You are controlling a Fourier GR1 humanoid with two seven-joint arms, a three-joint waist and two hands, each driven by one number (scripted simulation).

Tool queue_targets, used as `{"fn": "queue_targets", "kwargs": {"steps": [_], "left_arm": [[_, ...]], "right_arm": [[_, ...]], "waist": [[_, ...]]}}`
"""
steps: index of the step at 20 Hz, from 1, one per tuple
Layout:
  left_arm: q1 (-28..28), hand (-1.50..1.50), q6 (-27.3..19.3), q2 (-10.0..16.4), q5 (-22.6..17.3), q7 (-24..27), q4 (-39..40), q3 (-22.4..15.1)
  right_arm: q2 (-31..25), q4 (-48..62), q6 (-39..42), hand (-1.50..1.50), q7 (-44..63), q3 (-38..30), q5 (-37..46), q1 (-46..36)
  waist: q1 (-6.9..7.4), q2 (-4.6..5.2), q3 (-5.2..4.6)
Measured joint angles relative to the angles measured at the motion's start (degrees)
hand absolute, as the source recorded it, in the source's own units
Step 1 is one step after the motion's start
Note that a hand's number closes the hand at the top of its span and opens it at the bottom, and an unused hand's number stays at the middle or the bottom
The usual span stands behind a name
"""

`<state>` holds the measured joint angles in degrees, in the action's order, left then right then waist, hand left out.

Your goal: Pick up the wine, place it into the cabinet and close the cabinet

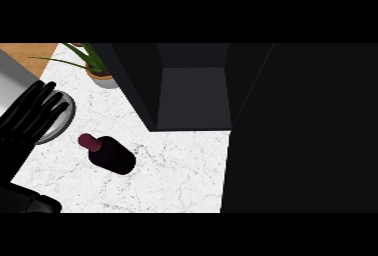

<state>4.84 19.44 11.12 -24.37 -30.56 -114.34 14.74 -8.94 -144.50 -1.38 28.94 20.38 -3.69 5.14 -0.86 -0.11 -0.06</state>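
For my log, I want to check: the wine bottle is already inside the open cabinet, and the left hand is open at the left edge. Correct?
No. In the head view the wine bottle is on the white counter, outside the open cabinet, not inside it. The left hand is open at the left edge.

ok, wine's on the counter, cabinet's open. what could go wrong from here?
1. The left hand sits over the grey plate, fingers straight. A sweep toward the wine bottle could knock the plate.
2. The cabinet opening looks narrow, so the bottle may clip a side wall going in.
3. The potted plant stands right beside the cabinet's left wall and could get brushed.
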Motion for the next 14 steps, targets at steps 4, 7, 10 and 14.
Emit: {"fn": "queue_targets", "kwargs": {"steps": [4, 7, 10, 14], "left_arm": [[-0.4, -1.50, 2.5, -0.8, 3.2, 5.0, 5.5, -1.0], [-1.0, -1.50, 4.3, -0.7, 4.5, 8.1, 9.0, -0.7], [-1.0, -1.50, 4.9, -1.5, 7.3, 11.2, 12.2, -1.8], [0.1, -1.50, 5.5, -1.5, 10.6, 15.6, 18.3, -1.8]], "right_arm": [[0.0, -0.1, -0.4, -1.50, 0.4, 0.9, 0.0, 0.1], [-0.4, -0.2, -0.5, -1.50, 0.8, 0.3, 0.0, -0.2], [-0.5, -0.2, -0.5, -1.50, 0.6, 0.3, 0.0, -0.3], [-0.7, -0.2, -0.6, -1.50, 0.2, 0.5, 0.1, 0.1]], "waist": [[-0.24, -0.01, 0.00], [-0.18, -0.01, 0.00], [-0.23, -0.02, 0.02], [-0.32, 0.00, 0.01]]}}
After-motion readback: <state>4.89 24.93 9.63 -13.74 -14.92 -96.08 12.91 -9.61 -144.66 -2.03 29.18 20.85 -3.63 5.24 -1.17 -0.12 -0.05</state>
